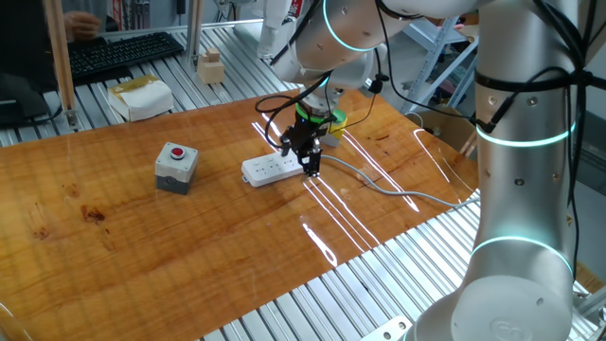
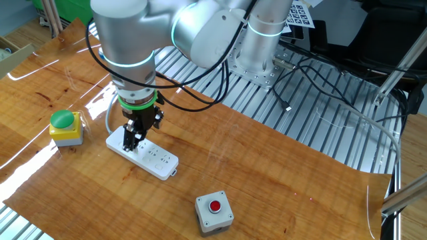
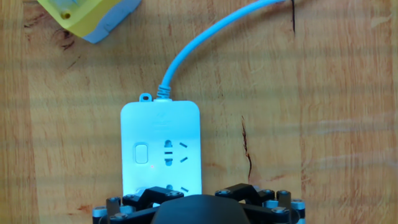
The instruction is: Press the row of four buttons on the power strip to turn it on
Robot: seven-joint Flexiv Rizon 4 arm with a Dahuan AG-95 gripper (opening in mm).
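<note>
A glossy reddish-brown wooden counter (image 1: 142, 237) carries bright streaks of reflected overhead light. It lies on a ribbed silver aluminium frame table (image 1: 312, 303). Behind it, a black computer keyboard (image 1: 123, 52) sits beside a white cardboard box (image 1: 142, 98) and a small wooden block (image 1: 210, 67). Loose black cables (image 2: 327, 80) trail across the metal slats.

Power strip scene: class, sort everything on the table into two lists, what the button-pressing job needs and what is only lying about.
For the job:
- power strip
- its buttons
- gripper, poised over the strip's cable end

Lying about:
- grey box with red button
- yellow box with green button
- keyboard
- cardboard box
</note>
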